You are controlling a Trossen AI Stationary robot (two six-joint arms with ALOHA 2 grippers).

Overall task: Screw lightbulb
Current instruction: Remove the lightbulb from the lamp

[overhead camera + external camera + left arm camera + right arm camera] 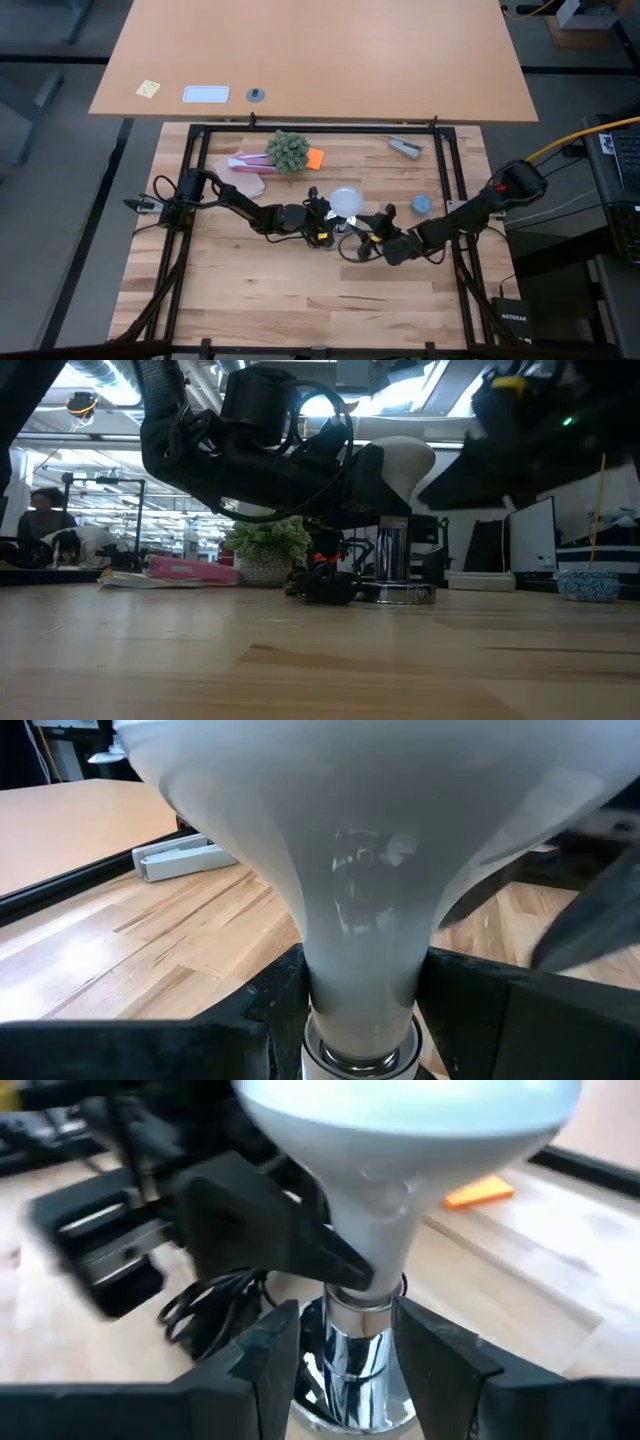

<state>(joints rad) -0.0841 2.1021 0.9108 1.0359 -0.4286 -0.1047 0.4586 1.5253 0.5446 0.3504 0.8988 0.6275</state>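
Threading is the step we judge to be in hand. We see the lightbulb [346, 200] standing upright near the middle of the desk [300, 290], its neck entering a chrome socket [352, 1362]. Our left hand [360, 1020] is clenched on the bulb's narrow neck just above the metal collar, one finger [275, 995] on each side. Our right hand [345, 1355] is open beside the bulb, above the chrome socket stem and clear of it. Both arms meet at the bulb in the overhead view. Next, we think, the left hand must keep hold of the bulb while the right pulls away.
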